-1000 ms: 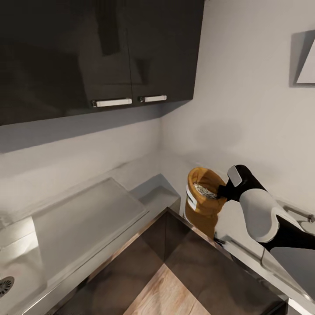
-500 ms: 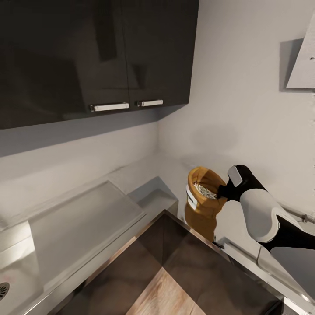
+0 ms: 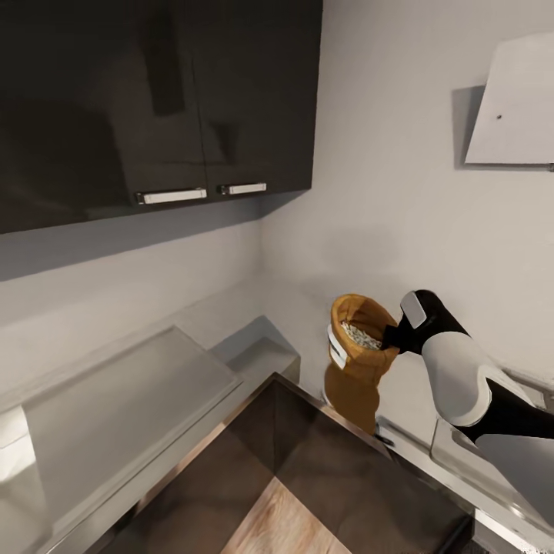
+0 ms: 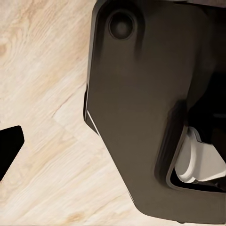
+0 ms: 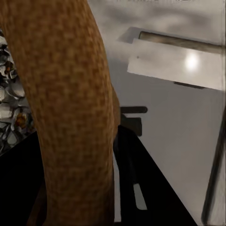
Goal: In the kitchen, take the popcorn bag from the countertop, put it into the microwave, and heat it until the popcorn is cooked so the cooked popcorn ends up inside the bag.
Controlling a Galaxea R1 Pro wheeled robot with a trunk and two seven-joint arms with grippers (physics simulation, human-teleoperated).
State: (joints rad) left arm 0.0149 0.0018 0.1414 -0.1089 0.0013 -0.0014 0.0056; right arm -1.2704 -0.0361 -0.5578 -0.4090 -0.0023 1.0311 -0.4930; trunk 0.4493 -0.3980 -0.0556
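In the head view my right gripper is shut on the thick rolled rim of the popcorn bag, a tan-brown sack with a white label. The bag hangs upright in the air in front of the pale wall, above the corner of the steel countertop. Pale whitish-grey popcorn fills its open top. The right wrist view looks along the woven rim of the bag, with kernels of popcorn beside it. The microwave is out of view. The left wrist view faces wooden floor and a dark part of my own body.
Glossy dark wall cabinets hang over the L-shaped worktop, whose other run passes under my right arm. A white slanted hood is on the wall at upper right. Dark cabinet fronts and wooden floor lie below.
The camera has swung to the right: cabinets and worktop slid left and more of the hood shows. The right gripper keeps the bag at the same spot in the picture.
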